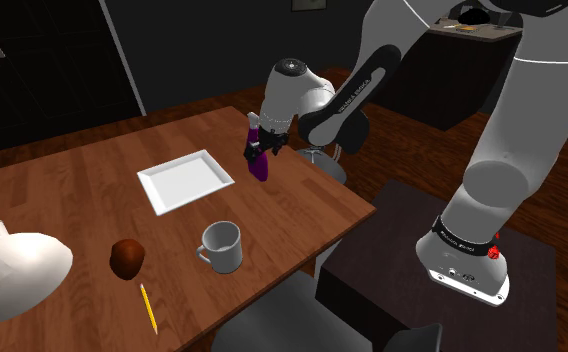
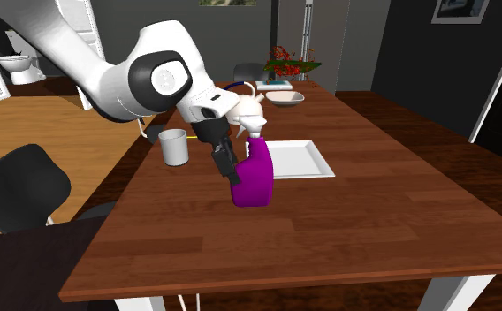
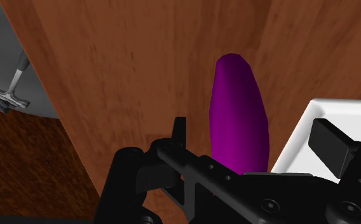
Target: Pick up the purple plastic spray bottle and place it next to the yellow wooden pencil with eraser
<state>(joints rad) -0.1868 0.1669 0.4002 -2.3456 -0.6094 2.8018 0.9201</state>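
white arm (image 1: 492,180), dark joint caps (image 2: 163,78), black band (image 1: 460,240) with red mark (image 1: 494,251) near base; all-black pincer (image 3: 254,132)

Home dining room; long wooden worktop (image 2: 355,221) with mug (image 2: 173,147) and white plate (image 2: 302,161); black chair (image 2: 19,185) lower left; toilet (image 2: 15,64) upper left; framed picture (image 2: 460,9) upper right.

Desk (image 2: 373,221): reddish wood, visible grain, slight sheen. Spray bottle (image 2: 254,181) inside the claw (image 3: 254,141): smooth purple, soft gloss. Claw matt black. Tray (image 2: 298,159) beside it: plain matt white.
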